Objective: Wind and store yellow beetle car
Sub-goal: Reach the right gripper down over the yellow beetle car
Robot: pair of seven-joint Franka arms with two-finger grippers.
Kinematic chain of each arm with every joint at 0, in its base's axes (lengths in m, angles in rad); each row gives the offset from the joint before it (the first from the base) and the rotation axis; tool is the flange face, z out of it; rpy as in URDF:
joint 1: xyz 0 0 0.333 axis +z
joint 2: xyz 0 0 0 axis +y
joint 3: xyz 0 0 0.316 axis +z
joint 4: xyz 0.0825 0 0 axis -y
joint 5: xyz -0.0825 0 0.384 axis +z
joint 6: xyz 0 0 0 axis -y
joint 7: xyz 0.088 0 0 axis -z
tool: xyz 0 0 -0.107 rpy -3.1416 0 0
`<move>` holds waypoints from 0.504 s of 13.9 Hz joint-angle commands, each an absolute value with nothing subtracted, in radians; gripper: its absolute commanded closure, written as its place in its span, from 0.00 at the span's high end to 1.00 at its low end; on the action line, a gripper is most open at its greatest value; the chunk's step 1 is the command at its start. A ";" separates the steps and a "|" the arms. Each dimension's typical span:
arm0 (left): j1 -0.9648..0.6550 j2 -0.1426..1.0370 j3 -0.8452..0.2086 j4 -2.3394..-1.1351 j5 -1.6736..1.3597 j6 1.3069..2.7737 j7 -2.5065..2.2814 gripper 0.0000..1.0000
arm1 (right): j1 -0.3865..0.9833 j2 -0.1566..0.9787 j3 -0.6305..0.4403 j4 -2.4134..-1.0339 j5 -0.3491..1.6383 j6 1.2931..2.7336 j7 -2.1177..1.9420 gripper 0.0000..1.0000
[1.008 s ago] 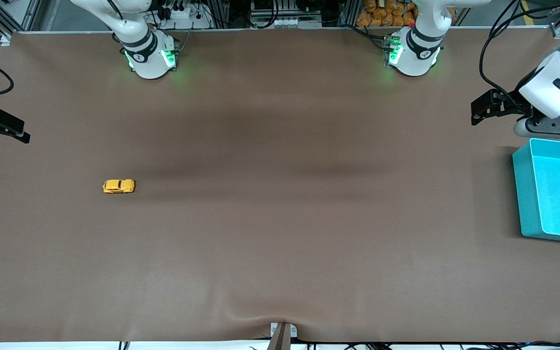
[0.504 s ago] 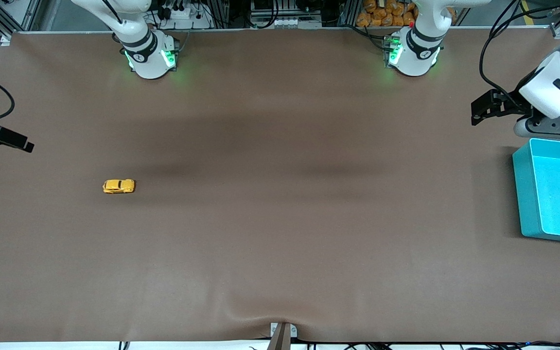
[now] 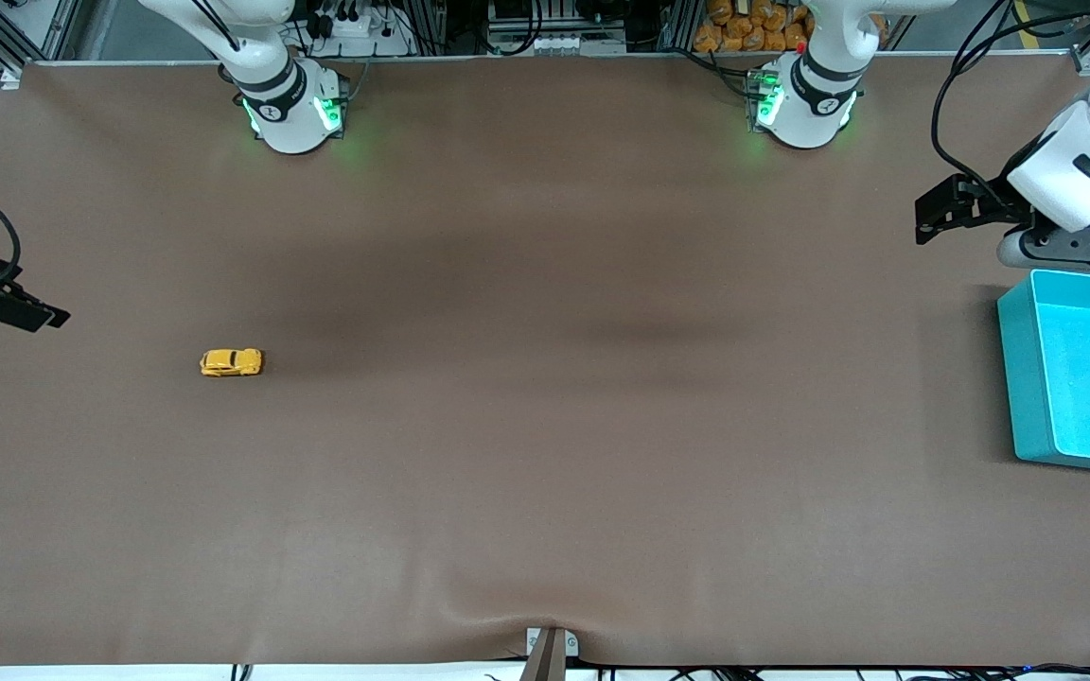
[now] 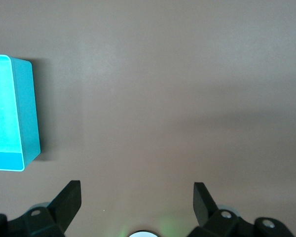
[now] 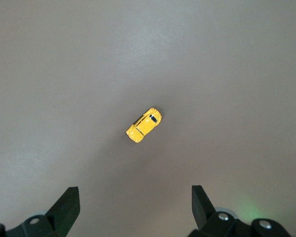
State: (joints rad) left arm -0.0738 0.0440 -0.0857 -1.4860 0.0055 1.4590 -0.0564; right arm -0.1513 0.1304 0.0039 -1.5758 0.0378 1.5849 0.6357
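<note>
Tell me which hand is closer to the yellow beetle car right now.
Right. The right hand hangs open at the right arm's end of the table, near the yellow beetle car. The left hand waits open by the teal bin.

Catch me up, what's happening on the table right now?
Nothing is held yet. The yellow beetle car sits alone on the brown table toward the right arm's end. The right gripper hangs open above the table with the car in its wrist view. The left gripper, also open, waits above the table beside the turquoise bin at the left arm's end.
</note>
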 commanded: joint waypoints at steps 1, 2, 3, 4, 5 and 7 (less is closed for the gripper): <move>-0.077 0.046 -0.089 -1.474 -0.002 1.445 -0.063 1.00 | -0.153 0.150 0.011 -1.595 0.060 1.603 0.806 1.00; -0.078 0.046 -0.089 -1.474 -0.006 1.447 -0.063 1.00 | -0.141 0.169 0.012 -1.601 0.054 1.633 0.907 1.00; -0.078 0.046 -0.089 -1.474 -0.006 1.447 -0.063 1.00 | -0.130 0.175 0.012 -1.618 0.052 1.667 0.984 1.00; -0.080 0.046 -0.090 -1.474 -0.008 1.448 -0.063 1.00 | -0.126 0.178 0.012 -1.635 0.051 1.687 1.038 1.00; -0.080 0.046 -0.091 -1.474 -0.008 1.448 -0.063 1.00 | -0.115 0.181 0.012 -1.666 0.045 1.713 1.081 1.00; -0.080 0.054 -0.091 -1.474 -0.006 1.448 -0.063 1.00 | -0.107 0.186 0.012 -1.736 0.017 1.779 1.199 1.00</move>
